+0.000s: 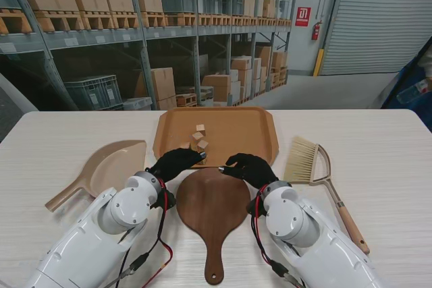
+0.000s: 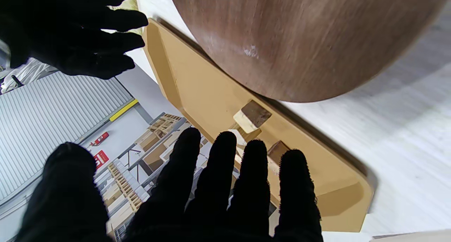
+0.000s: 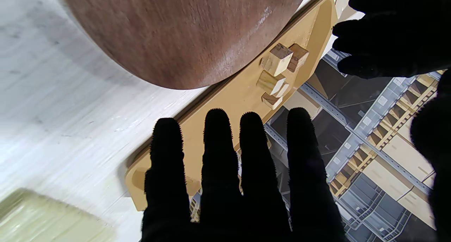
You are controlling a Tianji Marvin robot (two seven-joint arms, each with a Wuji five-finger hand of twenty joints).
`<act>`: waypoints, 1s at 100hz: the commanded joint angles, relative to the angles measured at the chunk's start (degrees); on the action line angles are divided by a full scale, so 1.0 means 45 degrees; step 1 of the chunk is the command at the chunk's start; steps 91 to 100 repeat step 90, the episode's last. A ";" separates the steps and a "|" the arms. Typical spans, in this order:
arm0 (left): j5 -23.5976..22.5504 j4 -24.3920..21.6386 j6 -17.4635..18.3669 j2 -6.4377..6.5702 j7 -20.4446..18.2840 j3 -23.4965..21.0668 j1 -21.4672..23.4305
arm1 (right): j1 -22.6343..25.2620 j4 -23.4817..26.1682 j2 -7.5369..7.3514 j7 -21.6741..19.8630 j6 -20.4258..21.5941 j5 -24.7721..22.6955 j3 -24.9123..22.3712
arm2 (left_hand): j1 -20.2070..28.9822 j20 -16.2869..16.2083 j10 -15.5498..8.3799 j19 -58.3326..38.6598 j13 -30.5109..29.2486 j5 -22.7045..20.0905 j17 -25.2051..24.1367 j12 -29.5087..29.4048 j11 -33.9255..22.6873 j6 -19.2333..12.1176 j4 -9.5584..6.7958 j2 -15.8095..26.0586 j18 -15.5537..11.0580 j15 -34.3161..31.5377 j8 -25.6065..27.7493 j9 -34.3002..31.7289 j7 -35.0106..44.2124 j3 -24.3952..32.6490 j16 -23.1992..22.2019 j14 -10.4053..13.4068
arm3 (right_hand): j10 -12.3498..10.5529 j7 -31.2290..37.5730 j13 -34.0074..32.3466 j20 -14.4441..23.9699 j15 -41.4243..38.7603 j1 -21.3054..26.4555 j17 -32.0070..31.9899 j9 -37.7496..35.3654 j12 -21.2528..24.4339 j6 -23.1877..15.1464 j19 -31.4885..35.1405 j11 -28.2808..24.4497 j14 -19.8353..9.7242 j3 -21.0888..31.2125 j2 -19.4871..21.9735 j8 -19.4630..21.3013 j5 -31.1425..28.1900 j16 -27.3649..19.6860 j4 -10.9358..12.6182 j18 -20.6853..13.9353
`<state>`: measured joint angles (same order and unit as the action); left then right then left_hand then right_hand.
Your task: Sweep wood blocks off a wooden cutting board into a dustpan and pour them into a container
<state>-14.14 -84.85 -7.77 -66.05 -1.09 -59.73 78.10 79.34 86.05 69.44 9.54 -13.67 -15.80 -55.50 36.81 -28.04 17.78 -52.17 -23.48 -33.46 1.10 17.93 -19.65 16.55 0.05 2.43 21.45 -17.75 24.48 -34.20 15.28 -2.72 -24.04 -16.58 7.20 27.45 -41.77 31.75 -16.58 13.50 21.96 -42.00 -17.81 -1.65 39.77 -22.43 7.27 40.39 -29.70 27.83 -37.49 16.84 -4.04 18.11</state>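
Note:
A dark round wooden cutting board (image 1: 213, 208) with a handle lies on the table between my arms, its top bare. Several small wood blocks (image 1: 200, 137) sit in the tan tray (image 1: 250, 136) just beyond it; they show too as wood blocks (image 2: 251, 116) and wood blocks (image 3: 278, 67). The beige dustpan (image 1: 111, 166) lies to the left, the hand brush (image 1: 312, 166) to the right. My left hand (image 1: 174, 163) and right hand (image 1: 251, 168), both black-gloved, hover with fingers spread over the board's far edge and hold nothing.
The tray (image 2: 211, 94) touches the far edge of the board (image 2: 306, 41). Beyond the table stand warehouse racks with cardboard boxes and grey crates. A roll-up door is at the far right.

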 commanded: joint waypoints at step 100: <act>0.0108 0.0067 -0.0345 -0.0112 -0.0232 -0.0058 0.0176 | 0.0143 0.0158 -0.0037 -0.0302 0.0111 0.0027 -0.0191 | -0.0115 0.0046 0.0240 -0.0465 -0.0435 -0.0456 -0.0027 0.0296 0.0084 0.0222 0.0343 0.0819 0.0051 -0.0494 0.0042 -0.0594 -0.0328 0.0123 -0.0367 -0.0762 | -0.0081 -0.0014 0.0030 0.0484 -0.0129 -0.0554 -0.0074 0.0129 0.0079 -0.0318 -0.0259 -0.0007 -0.0093 -0.0084 0.0394 0.0011 0.0100 0.0163 0.0080 0.0463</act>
